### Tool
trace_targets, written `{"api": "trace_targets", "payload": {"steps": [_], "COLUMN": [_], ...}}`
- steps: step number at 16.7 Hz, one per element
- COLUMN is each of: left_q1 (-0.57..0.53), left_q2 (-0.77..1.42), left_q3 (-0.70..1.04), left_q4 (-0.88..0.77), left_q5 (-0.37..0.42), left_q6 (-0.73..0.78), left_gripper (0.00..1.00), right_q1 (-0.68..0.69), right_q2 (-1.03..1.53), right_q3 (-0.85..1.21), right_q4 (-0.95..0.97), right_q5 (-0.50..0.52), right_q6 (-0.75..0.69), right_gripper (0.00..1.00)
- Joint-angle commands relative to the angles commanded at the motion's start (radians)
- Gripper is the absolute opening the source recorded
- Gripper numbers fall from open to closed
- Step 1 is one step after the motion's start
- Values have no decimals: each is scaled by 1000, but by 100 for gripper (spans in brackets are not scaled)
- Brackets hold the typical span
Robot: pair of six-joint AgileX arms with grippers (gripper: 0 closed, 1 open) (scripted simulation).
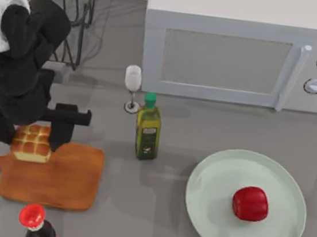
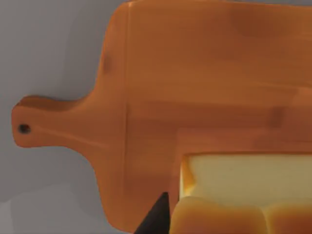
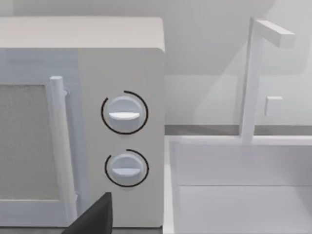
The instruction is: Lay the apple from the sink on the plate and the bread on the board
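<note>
- While the microwave (image 1: 235, 58) is standing at the back of the table, the plate (image 1: 211, 209) is lying in front of it and toward the right, and the apple (image 1: 250, 203) is already resting on that plate, right of its middle.
- Left of the plate, well apart from it, the board (image 1: 67, 179) is lying flat with its long axis running left to right and its handle pointing away from the plate.
- The bread (image 1: 31, 143) is held in the left gripper over the board's far left corner, partly over the far edge, so that half of the job is looking not yet finished; the left wrist view is showing its pale side (image 2: 243, 178) against the wood (image 2: 195, 73).
- The left gripper (image 1: 29, 137) is hanging directly over the bread, fingers straddling it left and right, and they are holding it.
- The likely next move is turning on this: the bread is held between the claw's fingers, so a plain lift away would be taking it along.
- The right gripper (image 3: 92, 217) is parked facing the microwave's dials (image 3: 124, 113) and the sink (image 3: 243, 195) right of it, and its fingers' state cannot be told.
- An oil bottle (image 1: 147, 130) and a wine glass (image 1: 132, 86) are standing between board and plate.
</note>
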Motion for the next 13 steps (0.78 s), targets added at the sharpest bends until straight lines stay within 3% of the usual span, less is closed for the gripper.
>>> {"api": "trace_targets", "payload": {"steps": [13], "left_q1": [-1], "left_q2": [36], "left_q3": [-83], "left_q4": [148], "left_q5": [0], "left_q6": [0], "left_gripper": [0], "right_q1": [0], "right_q2": [0], "right_q3": [0], "right_q4": [0], "right_q5": [0], "right_q6": [0], "right_gripper": [100]}}
